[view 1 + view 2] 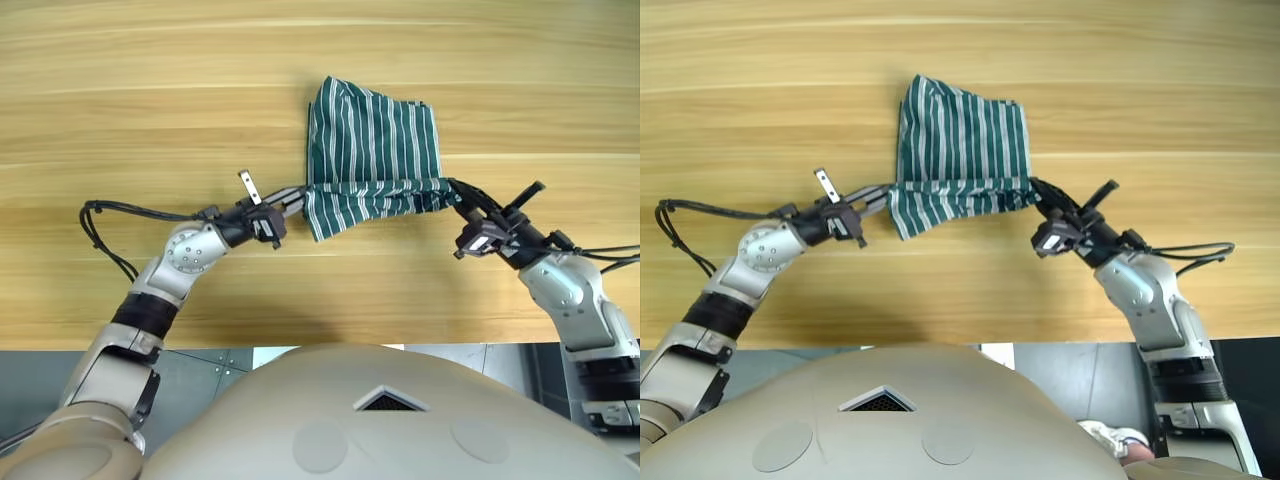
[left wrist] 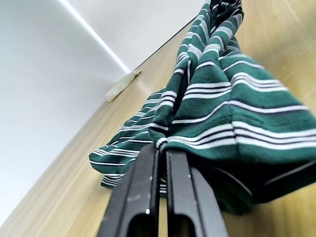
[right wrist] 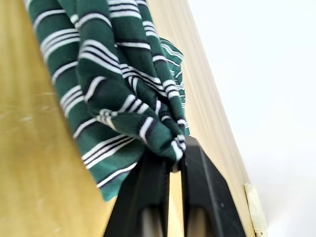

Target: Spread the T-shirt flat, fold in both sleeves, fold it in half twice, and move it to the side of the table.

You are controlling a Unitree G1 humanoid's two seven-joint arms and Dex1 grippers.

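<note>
Left claw (image 1: pixel 303 194) and right claw (image 1: pixel 448 190) are each clamped on a near corner of the T-shirt (image 1: pixel 372 150), holding that edge raised and taut between them while the far part appears to rest on the bench (image 1: pixel 150 80). I judge slippage the main risk, since each grip takes only a thin bunched hem; uneven pull between arms would skew the fold or drag the resting layers.

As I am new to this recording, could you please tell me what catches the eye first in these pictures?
The green, white-striped T-shirt stands out at the middle of the wooden table, partly folded. The left gripper and the right gripper each pinch a near corner of it, one on either side, holding that edge stretched between them.
</note>
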